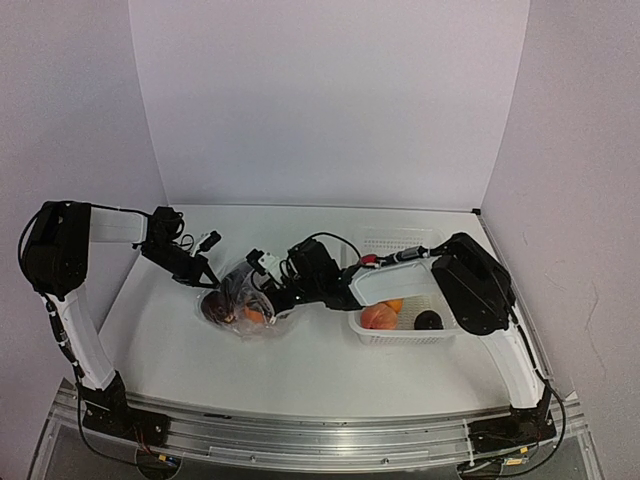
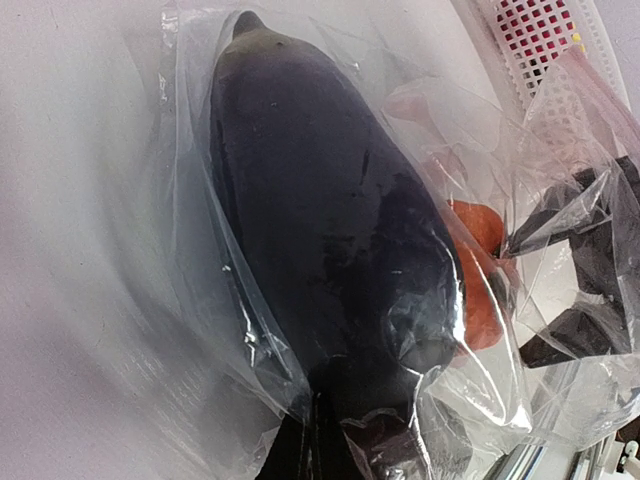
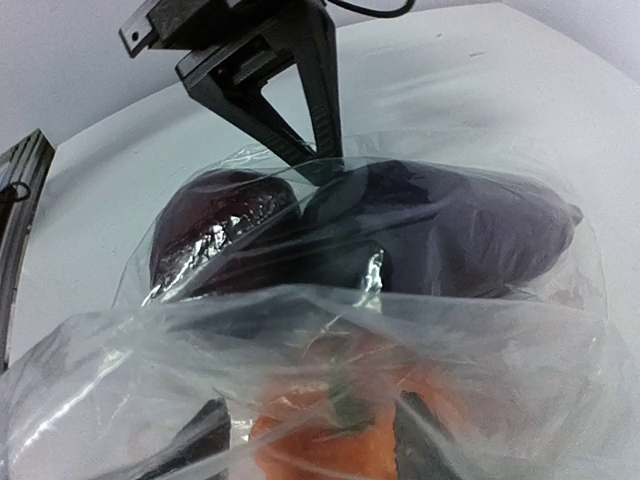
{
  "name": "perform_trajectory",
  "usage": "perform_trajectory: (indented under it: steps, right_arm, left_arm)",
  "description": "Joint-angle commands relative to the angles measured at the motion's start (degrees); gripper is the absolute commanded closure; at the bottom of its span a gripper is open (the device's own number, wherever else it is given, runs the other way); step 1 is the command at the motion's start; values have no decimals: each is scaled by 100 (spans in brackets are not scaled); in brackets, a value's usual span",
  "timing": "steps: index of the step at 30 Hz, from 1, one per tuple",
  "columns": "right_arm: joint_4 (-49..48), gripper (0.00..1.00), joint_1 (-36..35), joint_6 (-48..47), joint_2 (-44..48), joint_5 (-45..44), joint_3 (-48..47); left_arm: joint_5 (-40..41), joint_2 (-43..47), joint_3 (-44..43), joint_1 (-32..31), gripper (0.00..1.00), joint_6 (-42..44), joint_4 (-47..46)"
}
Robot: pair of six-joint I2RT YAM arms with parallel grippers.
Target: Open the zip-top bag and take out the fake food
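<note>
We log the left claw point(image 3: 318, 165) pinching the bag point(image 3: 470, 330) by the eggplant point(image 2: 320, 220); right claw point(image 3: 310, 402) partly open near the orange toy point(image 2: 482, 228).

top view looks down; wrist views closely share the bag point(image 2: 190, 200).

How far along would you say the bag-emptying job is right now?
Some fake food, orange and black, already lies in the white basket. The left gripper pinches the zip-top bag while the right gripper straddles an orange piece inside. The dark purple eggplant and a dark red piece remain bagged.
</note>
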State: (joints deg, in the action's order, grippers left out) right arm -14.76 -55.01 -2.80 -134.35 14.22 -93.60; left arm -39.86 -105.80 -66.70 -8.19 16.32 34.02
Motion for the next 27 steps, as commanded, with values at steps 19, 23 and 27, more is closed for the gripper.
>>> perform_trajectory:
  steps: [19,23,27]
  right_arm:
    - [-361,100,-327,-1601,-473,-1204,-191]
    - [-361,100,-330,-1545,-177,-1324,82]
    - [-354,100,-329,-1339,301,-1292,444]
  left_arm:
    - [-275,172,-139,-24,100,136,152]
    - [-308,143,-182,1,100,52,77]
    - [-299,131,-306,71,100,-13,46]
